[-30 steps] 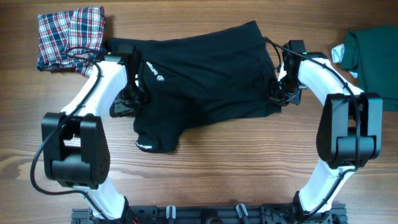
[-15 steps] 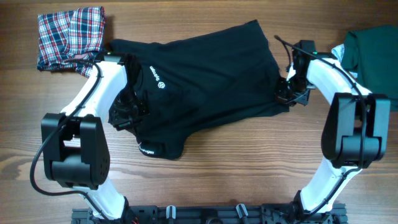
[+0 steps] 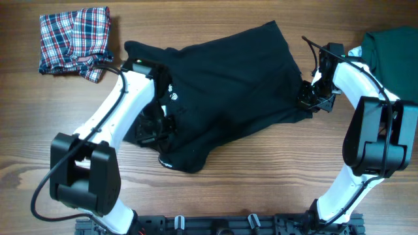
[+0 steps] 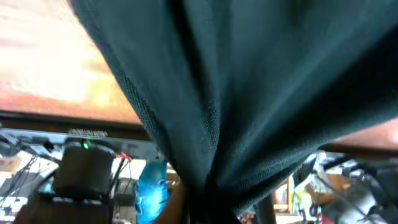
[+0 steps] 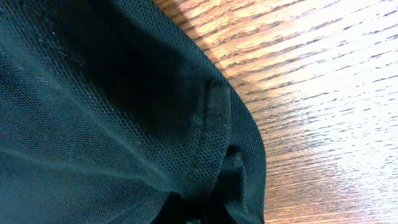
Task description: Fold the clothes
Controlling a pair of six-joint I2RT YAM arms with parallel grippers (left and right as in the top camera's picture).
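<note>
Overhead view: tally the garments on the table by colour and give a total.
black shirt: 1
plaid garment: 1
green garment: 1
Total: 3

The wood-grain worktop (image 3: 261, 170) carries three garments. A black shirt (image 3: 228, 78) sprawls rumpled across its middle, stretched slantwise from left to right. A plaid garment (image 3: 72, 36) sits bunched in the far left corner. A dark green garment (image 3: 392, 62) lies at the right edge, toward the far corner.
</note>
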